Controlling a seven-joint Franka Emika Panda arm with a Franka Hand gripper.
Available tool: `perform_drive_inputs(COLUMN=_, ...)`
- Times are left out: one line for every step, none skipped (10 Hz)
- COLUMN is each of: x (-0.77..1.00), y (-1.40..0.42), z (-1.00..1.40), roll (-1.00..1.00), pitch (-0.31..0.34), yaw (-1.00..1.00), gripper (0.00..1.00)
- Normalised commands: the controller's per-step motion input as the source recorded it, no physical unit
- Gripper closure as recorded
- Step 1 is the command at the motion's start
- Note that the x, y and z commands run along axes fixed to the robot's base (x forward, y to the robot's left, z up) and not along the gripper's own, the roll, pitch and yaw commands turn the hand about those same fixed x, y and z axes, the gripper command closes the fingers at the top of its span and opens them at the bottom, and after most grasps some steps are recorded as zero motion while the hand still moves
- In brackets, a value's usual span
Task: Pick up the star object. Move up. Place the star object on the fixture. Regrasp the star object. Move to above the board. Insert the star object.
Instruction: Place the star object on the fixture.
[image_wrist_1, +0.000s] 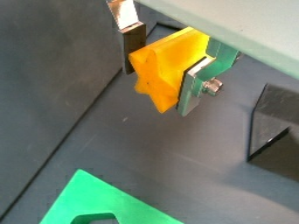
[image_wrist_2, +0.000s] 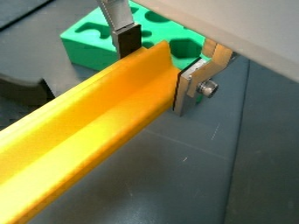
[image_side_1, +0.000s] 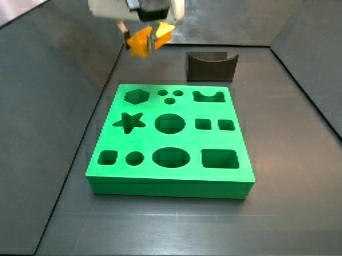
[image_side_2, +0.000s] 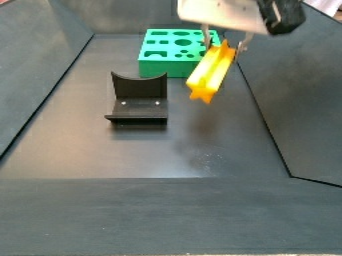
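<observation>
The star object (image_side_2: 210, 70), a long orange-yellow ridged bar, hangs tilted in the air with my gripper (image_side_2: 229, 41) shut on its upper end. In both wrist views the silver fingers (image_wrist_1: 198, 83) (image_wrist_2: 193, 83) press on its two sides, with the gripper (image_wrist_1: 163, 63) (image_wrist_2: 160, 63) around the star-shaped end (image_wrist_1: 170, 70) and the long bar (image_wrist_2: 82, 131). The dark fixture (image_side_2: 136, 97) (image_side_1: 210, 66) stands on the floor, apart from the bar. The green board (image_side_1: 171, 140) (image_side_2: 174, 50) with its cut-out holes lies flat; my gripper (image_side_1: 147, 25) and bar (image_side_1: 147, 37) are above the floor beyond its far edge.
Dark walls enclose the work floor (image_side_2: 201, 150) on all sides. In the wrist views a corner of the board (image_wrist_1: 100, 206) (image_wrist_2: 93, 39) and part of the fixture (image_wrist_1: 278, 122) show below the gripper.
</observation>
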Motion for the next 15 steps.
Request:
perform_drive_inputs(x=-0.02, y=-0.01, z=1.0, roll=-0.04, pitch=0.037, yaw=0.01, gripper=1.0)
perform_drive_inputs(x=-0.02, y=-0.01, z=1.0, roll=-0.05, pitch=0.037, yaw=0.02, gripper=1.0)
perform_drive_inputs(x=-0.02, y=-0.02, z=0.97, roll=-0.06, pitch=0.041, yaw=0.02, gripper=1.0)
perform_drive_inputs(x=-0.01, y=-0.02, z=0.82, roll=-0.07, pitch=0.046, yaw=0.02, gripper=1.0)
perform_drive_inputs(x=0.0, y=-0.02, z=0.57, roll=-0.09, pitch=0.057, yaw=0.02, gripper=1.0)
perform_drive_inputs(x=0.0, y=-0.02, z=0.47, roll=-0.09, pitch=0.063, yaw=0.02, gripper=1.0)
perform_drive_inputs(x=0.01, y=-0.02, z=0.32, roll=-0.1, pitch=0.072, yaw=0.01, gripper=1.0)
perform_drive_inputs(x=1.0, y=0.25, z=-0.28, roll=-0.06, pitch=0.159, yaw=1.0, gripper=1.0)
perform_drive_inputs(x=1.0, y=0.25, z=-0.32, roll=-0.06, pitch=0.177, yaw=1.0, gripper=1.0)
perform_drive_inputs(x=1.0, y=0.22, z=-0.29, roll=-0.05, pitch=0.156, yaw=0.83, gripper=1.0)
perform_drive_inputs(x=1.0, y=0.2, z=-0.25, roll=-0.03, pitch=0.103, yaw=0.51, gripper=1.0)
perform_drive_inputs(x=1.0, y=0.19, z=-0.24, roll=-0.03, pitch=0.088, yaw=0.38, gripper=1.0)
perform_drive_inputs(x=1.0, y=0.17, z=-0.23, roll=-0.01, pitch=0.063, yaw=0.21, gripper=1.0)
perform_drive_inputs(x=1.0, y=0.16, z=-0.21, roll=0.0, pitch=0.047, yaw=0.12, gripper=1.0)
perform_drive_inputs(x=1.0, y=0.15, z=-0.2, roll=0.0, pitch=0.035, yaw=0.07, gripper=1.0)
